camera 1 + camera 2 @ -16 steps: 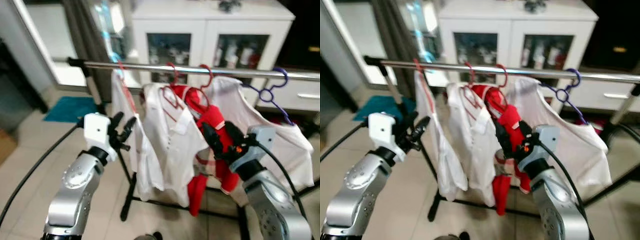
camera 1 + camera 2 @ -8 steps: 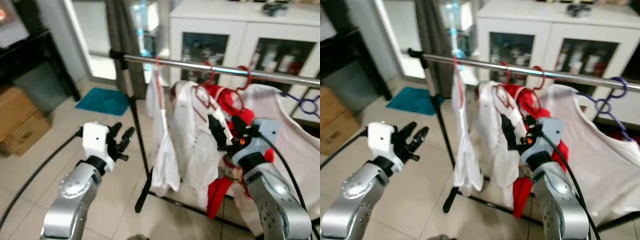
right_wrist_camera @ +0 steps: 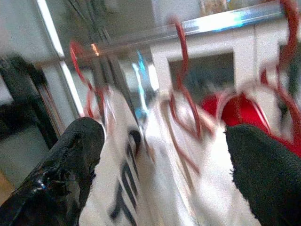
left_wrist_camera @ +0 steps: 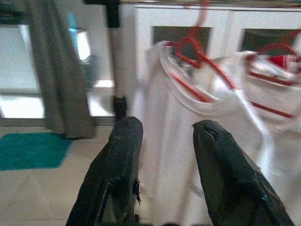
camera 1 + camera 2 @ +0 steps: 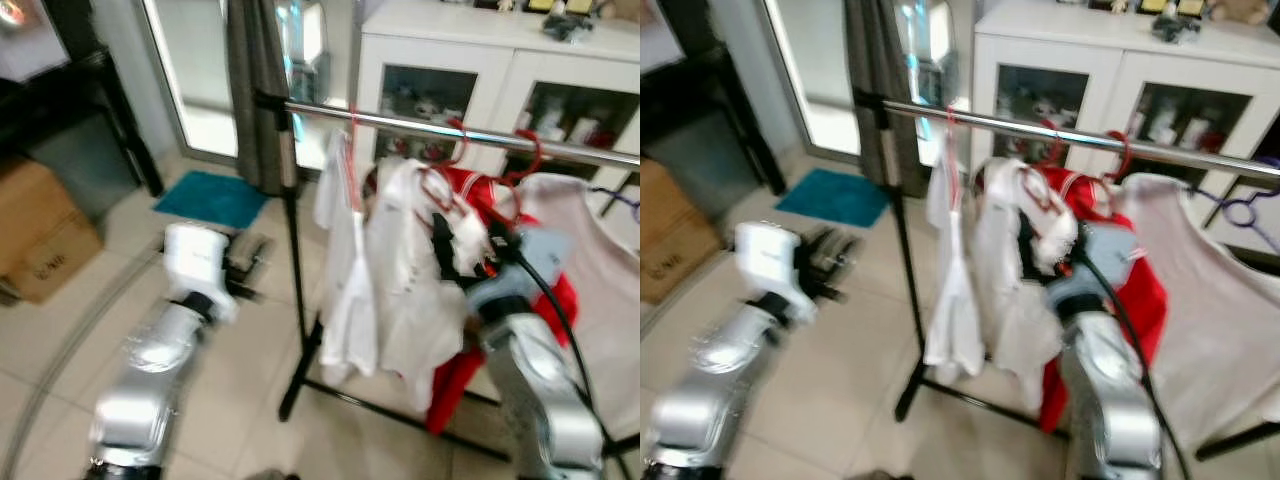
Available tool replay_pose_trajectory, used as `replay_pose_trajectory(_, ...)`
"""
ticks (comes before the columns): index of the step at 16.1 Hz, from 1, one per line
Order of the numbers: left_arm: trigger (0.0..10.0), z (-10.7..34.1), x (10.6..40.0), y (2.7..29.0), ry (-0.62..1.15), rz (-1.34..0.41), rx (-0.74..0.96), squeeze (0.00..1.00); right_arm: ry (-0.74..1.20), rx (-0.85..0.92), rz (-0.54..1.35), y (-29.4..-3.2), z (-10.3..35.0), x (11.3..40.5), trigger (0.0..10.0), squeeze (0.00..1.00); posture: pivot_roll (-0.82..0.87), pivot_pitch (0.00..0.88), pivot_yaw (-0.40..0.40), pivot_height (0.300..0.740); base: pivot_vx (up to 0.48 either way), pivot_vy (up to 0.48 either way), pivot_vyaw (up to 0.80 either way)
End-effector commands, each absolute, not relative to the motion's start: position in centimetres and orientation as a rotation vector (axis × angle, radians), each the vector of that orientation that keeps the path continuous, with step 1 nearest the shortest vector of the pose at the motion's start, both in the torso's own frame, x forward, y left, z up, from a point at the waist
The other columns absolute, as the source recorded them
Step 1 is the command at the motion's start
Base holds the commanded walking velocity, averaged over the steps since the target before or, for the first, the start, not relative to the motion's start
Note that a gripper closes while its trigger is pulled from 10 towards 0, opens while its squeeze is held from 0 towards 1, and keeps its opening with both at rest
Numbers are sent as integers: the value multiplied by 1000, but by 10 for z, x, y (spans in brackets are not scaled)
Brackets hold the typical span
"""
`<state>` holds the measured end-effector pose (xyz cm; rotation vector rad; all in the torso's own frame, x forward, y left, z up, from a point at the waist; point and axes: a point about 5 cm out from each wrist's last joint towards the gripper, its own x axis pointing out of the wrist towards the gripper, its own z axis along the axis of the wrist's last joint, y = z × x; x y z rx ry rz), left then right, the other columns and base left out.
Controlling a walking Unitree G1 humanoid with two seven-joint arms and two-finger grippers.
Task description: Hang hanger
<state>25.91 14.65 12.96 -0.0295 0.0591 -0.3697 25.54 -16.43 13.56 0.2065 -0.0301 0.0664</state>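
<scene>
Shiny metal rail (image 5: 420,125) on a black stand (image 5: 296,300), running across the room. Red wire hangers (image 5: 455,140) hook over it, carrying soft white shirts (image 5: 405,270) and a red garment (image 5: 1140,270); a purple hanger (image 5: 1240,212) holds another white shirt (image 5: 1210,300) further to the right.

Right gripper (image 3: 160,155) is up against the white shirts just under the rail, fingers (image 3: 70,155) spread wide, nothing between them; red hanger hooks sit right ahead of it. Left gripper (image 4: 162,141) is off the left end of the rail, over bare floor, fingers parted a little, holding nothing.

Open room is left of the stand; the rail's left end is bare. Floor is glossy beige tile (image 5: 60,340), with a teal mat (image 5: 210,198), cardboard box (image 5: 40,240), grey curtain (image 5: 255,90) and a white glass-door cabinet (image 5: 470,60) behind. Head views are blurred.
</scene>
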Motion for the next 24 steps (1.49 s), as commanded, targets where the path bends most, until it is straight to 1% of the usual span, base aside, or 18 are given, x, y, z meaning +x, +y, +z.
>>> replay_pose_trajectory(1,10000,129,259,150,70,-349,-17,0,-17,195,104,-159,134,255,10000,1000,-52,0,36,740,0,322,0)
replay_pose_trajectory(2,10000,126,258,148,82,-349,-16,0,-12,210,132,-156,134,255,10000,1000,-54,0,31,740,0,285,0)
replay_pose_trajectory(4,10000,125,256,148,88,-349,-38,0,84,216,203,-148,128,260,10000,1000,-39,0,14,740,0,0,0)
replay_pose_trajectory(5,10000,122,256,150,99,-323,-35,0,91,160,199,-149,123,261,10000,1000,-33,0,4,740,0,0,0)
replay_pose_trajectory(7,10000,125,253,151,92,-326,-42,0,108,153,202,-144,121,263,10000,1000,-27,0,-5,740,0,0,0)
replay_pose_trajectory(8,10000,122,254,153,94,-299,-9,0,134,160,181,-143,118,263,10000,1000,-23,0,-3,740,0,0,0)
replay_pose_trajectory(9,10000,124,256,152,81,-289,-12,0,168,162,175,-144,115,263,10000,1000,-11,0,-9,740,0,0,0)
replay_pose_trajectory(13,10000,126,257,150,85,-322,-7,0,146,241,98,-151,112,271,10000,1000,8,0,-7,740,0,0,0)
replay_pose_trajectory(15,10000,127,258,151,87,-329,1,0,131,264,88,-153,115,274,10000,1000,12,0,-7,740,0,0,0)
replay_pose_trajectory(18,10000,127,258,151,81,-353,26,0,98,273,118,-148,121,275,10000,1000,19,0,-6,740,320,0,785)
replay_pose_trajectory(19,10000,127,258,150,80,-364,29,0,66,228,116,-147,126,277,10000,1000,20,0,-4,740,326,0,712)
replay_pose_trajectory(23,10000,130,259,147,70,-405,25,0,-1,215,98,-148,141,284,10000,1000,16,0,-1,740,323,0,0)
replay_pose_trajectory(24,10000,129,258,146,74,-422,33,0,-32,210,75,-152,147,284,10000,694,14,0,-1,740,322,0,0)
